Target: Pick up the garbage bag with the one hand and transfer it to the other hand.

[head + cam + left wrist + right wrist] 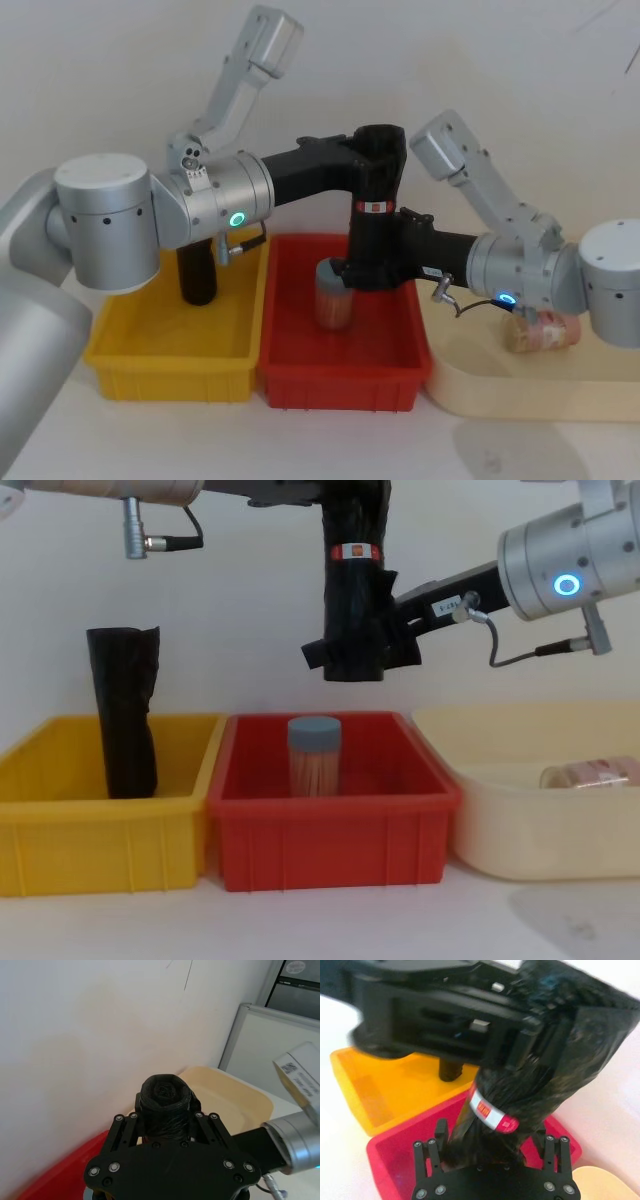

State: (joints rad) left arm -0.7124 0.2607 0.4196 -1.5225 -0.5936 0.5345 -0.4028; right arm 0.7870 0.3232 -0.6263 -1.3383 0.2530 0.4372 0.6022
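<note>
The garbage bag (376,215) hangs upright above the red bin (345,372). The left gripper (378,150) clamps its top, and the right gripper (372,268) is open around its lower part.

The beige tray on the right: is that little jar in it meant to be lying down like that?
It does look odd: the jar in the beige tray lies on its side, while the similar jar in the red bin stands upright. Nothing looks spilled.

The garbage bag (352,590) hangs above the middle bin (330,825); a plain roll (125,715) stands, apparently upright, in the left bin (100,830).
</note>
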